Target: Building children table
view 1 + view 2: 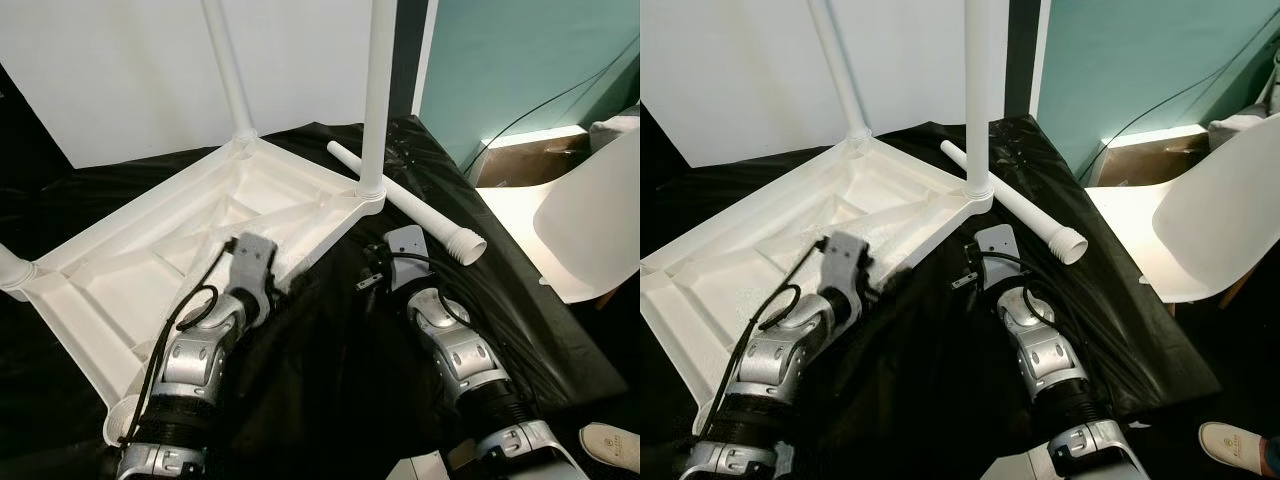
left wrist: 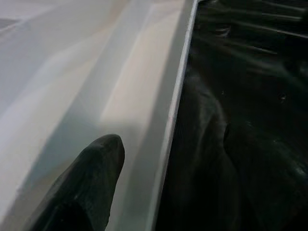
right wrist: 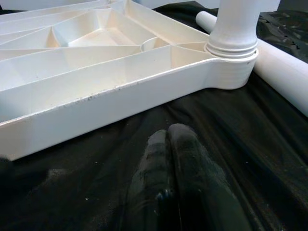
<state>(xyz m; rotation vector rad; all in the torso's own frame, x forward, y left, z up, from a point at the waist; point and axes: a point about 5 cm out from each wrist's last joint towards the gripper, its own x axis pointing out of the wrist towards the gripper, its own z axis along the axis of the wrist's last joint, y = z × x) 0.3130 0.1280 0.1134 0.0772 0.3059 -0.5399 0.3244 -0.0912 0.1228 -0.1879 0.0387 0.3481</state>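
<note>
The white plastic children's table top (image 1: 200, 250) lies upside down on a crumpled black plastic sheet (image 1: 330, 370), its ribbed underside facing up — the shallow compartments between the ribs hold nothing. Two white round plastic legs stand upright in its corner sockets: one at the far corner (image 1: 228, 70), one at the near right corner (image 1: 375, 100). A third leg (image 1: 12, 268) shows at the table top's left corner. A loose white plastic leg tube (image 1: 410, 205) lies flat on the sheet just beside the right corner socket, its ribbed end pointing toward the white moulded chair (image 1: 590, 220).

The left tool (image 1: 252, 262) rests at the table top's near rim; in the left wrist view one black finger (image 2: 91, 178) lies on the inner side of that rim, and whether the tool is apart or together cannot be told. The right tool (image 3: 175, 168) sits low over the sheet with its fingers pressed together, near the table top's side wall and short of the right corner socket.

The sheet lies open between the two arms. At the near right edge of the scene is a white shoe (image 1: 610, 445).
</note>
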